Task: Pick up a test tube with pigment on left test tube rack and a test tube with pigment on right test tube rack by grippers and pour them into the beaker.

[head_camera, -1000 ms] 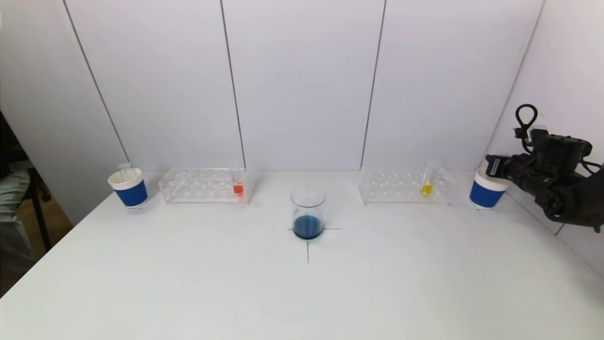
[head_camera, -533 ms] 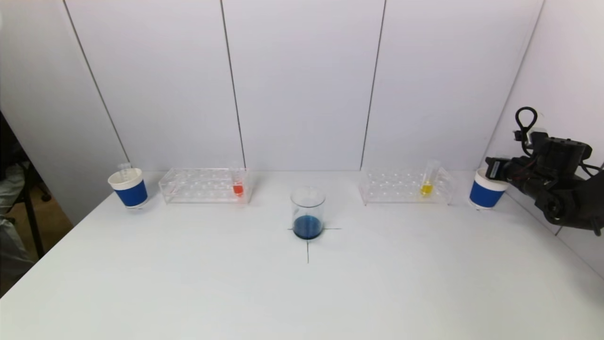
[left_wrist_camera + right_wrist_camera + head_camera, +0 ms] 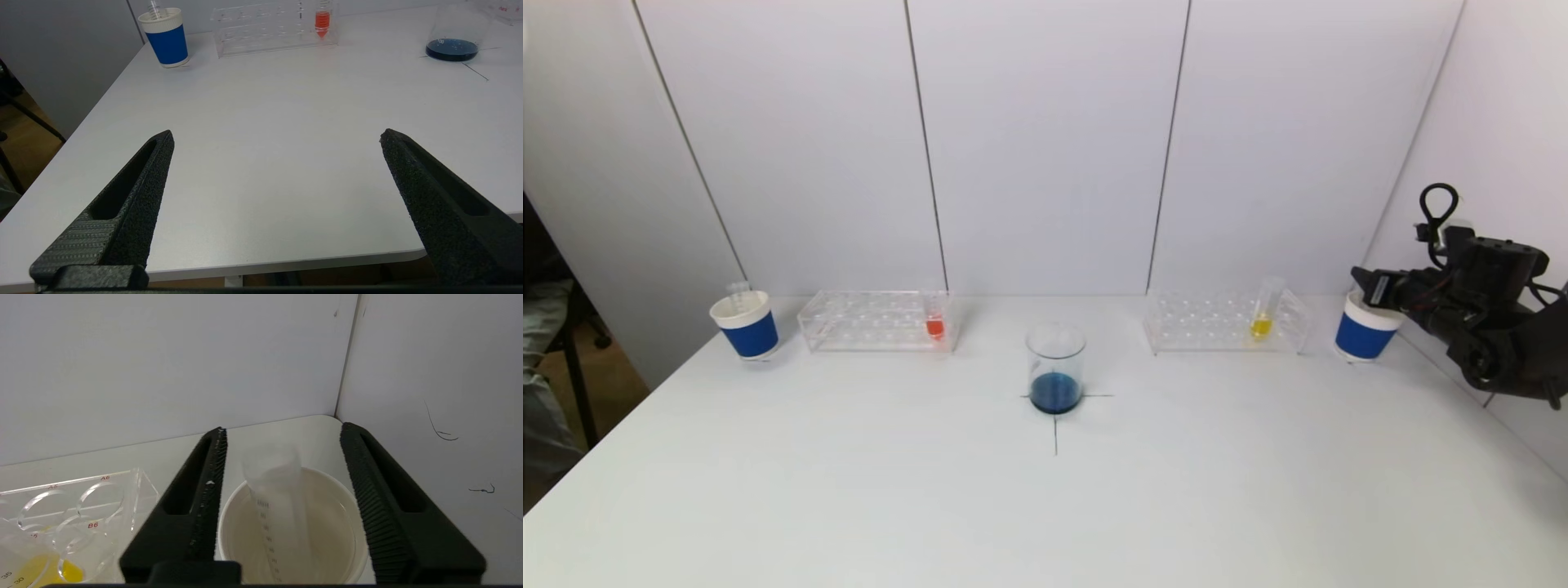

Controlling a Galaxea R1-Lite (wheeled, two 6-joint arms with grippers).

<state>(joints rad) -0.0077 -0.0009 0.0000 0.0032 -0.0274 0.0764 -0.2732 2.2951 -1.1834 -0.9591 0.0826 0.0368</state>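
Clear plastic, the empty test tube [image 3: 278, 506] is standing nearly upright in the right blue paper cup [image 3: 1366, 331], mouth up, leaning a little. My right gripper [image 3: 282, 435] is hovering over that cup at the table's far right, fingers spread partway to either side of the tube and touching nothing. My left gripper [image 3: 276, 136] is hanging wide open and empty above the near left table edge. The orange-filled tube [image 3: 934, 314] and yellow-filled tube [image 3: 1264, 309] are standing upright in their racks, either side of the beaker [image 3: 1056, 368] holding dark blue liquid.
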